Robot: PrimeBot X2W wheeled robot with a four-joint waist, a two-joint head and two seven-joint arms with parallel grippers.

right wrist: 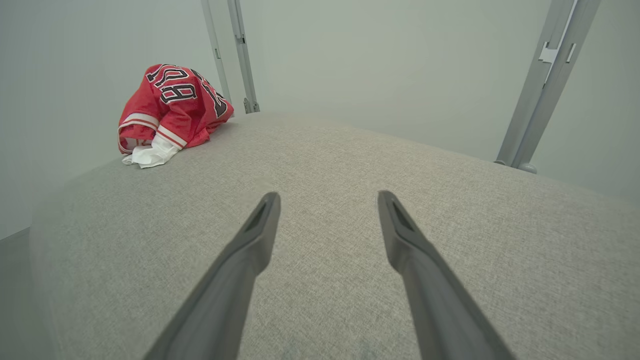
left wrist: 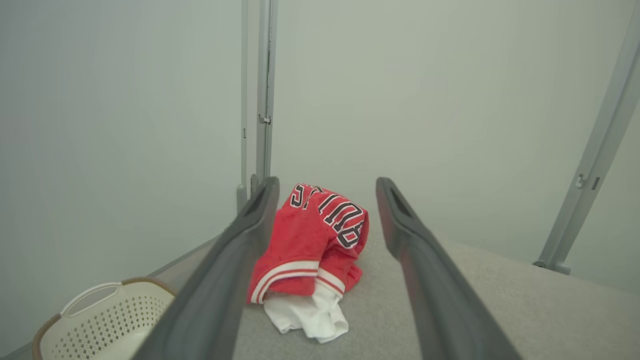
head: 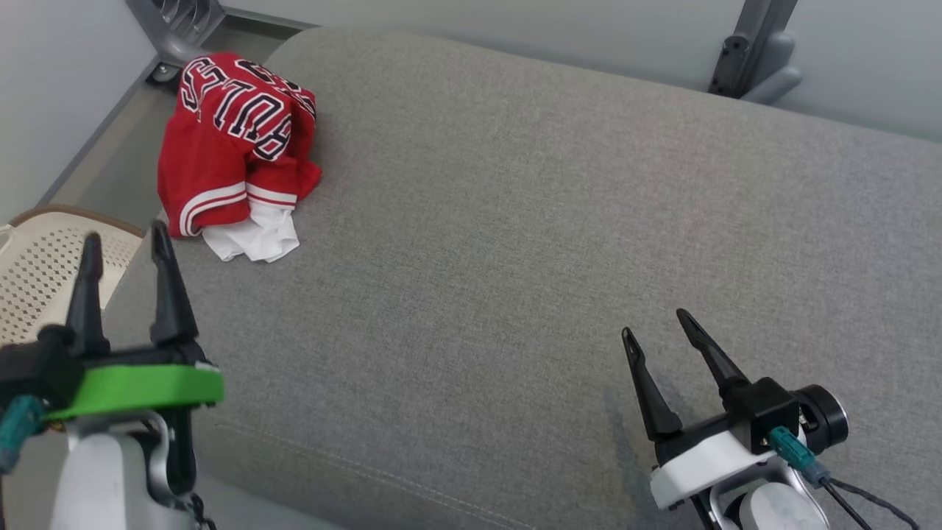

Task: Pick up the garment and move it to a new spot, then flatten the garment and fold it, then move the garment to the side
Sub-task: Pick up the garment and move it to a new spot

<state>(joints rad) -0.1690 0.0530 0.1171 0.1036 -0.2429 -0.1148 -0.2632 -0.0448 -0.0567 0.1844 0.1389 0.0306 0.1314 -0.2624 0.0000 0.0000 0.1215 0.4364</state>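
While the garment (head: 235,147) lies bunched at the far left corner of the grey cushion (head: 530,221), close to the edge with the basket (head: 37,272) beside it, nothing is held. The left gripper (head: 125,234) and right gripper (head: 655,322) both stand wide and empty, well short of the cloth.

Step in hand, as judged: first pick.
- Lead with your left arm; the left wrist view frames the heap between its fingers.
- Take the high red fold, not the white hem in front, so the whole heap lifts.
- Pinch deep; the fabric may slip.
- Carry it inward, away from the edge.
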